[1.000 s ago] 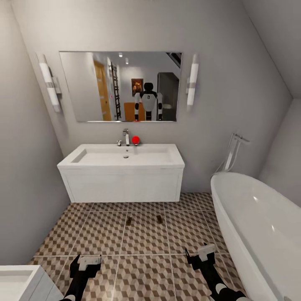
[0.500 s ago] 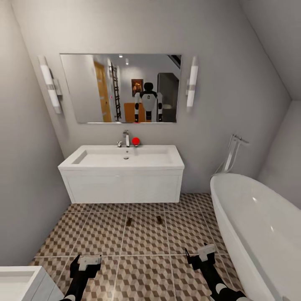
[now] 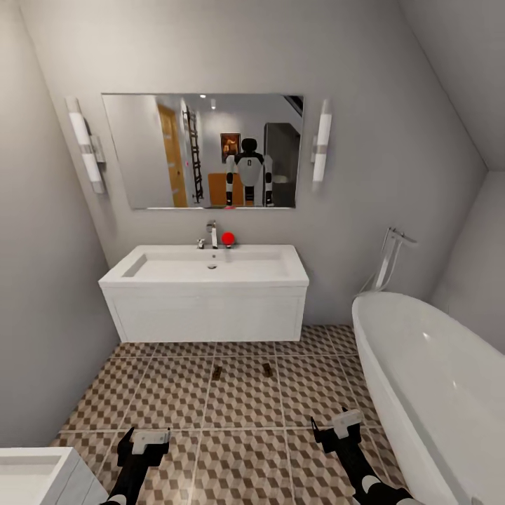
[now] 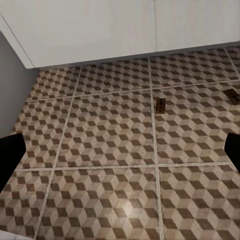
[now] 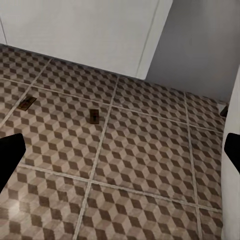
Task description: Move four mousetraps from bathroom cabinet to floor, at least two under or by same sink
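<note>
Two mousetraps lie on the bathroom floor [image 3: 168,393] in front of the sink [image 3: 203,265]: one [image 3: 217,372] to the left, the other [image 3: 267,367] to the right. The left wrist view has them as a mousetrap near the middle and a mousetrap at the right edge. In the right wrist view a mousetrap [image 5: 93,116] lies by another mousetrap [image 5: 27,103]. My left gripper [image 3: 149,439] and right gripper [image 3: 345,422] hang low over the tiles, short of the traps. Both are open and empty. The cabinet is in view.
A big white bathtub [image 3: 435,379] takes up the right side. A white square fixture [image 3: 35,477] sits at the near left. Grey walls close in on the left and behind the sink. A mirror [image 3: 203,151] reflects my body.
The whole picture has slid down a little, so the camera has moved. Both traps and both grippers stay as they were.
</note>
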{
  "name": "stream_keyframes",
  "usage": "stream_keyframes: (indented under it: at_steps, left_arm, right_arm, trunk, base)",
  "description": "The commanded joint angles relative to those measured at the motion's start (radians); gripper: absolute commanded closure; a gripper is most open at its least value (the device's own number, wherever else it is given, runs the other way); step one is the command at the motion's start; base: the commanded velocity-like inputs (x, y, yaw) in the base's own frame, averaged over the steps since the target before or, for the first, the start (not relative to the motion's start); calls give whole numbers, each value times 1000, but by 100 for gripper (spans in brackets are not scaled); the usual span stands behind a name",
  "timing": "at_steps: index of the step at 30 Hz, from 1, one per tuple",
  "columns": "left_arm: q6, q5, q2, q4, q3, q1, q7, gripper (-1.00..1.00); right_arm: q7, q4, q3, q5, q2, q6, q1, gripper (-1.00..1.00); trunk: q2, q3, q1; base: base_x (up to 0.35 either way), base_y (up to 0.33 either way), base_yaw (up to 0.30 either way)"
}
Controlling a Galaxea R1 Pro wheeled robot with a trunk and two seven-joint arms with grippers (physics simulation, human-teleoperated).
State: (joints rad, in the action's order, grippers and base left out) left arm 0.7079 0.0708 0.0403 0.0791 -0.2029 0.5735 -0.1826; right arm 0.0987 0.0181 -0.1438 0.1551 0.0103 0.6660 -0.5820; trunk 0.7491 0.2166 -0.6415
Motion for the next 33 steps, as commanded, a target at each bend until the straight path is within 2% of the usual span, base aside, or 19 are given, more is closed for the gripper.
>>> stream_keyframes:
  at_steps: [1, 33]
  left_arm:
    - [5, 7, 0, 4, -9, 2, -2, -100]
    - [6, 7, 0, 4, -8, 2, -2, -100]
  right_arm:
    - [10, -1, -5, 9, 0, 1, -1, -100]
    - [10, -1, -5, 9, 0, 1, -1, -100]
  trunk:
    - [-6, -2, 4]
    - [-230, -102, 126]
  base:
    - [0, 0, 0]
    - [0, 0, 0]
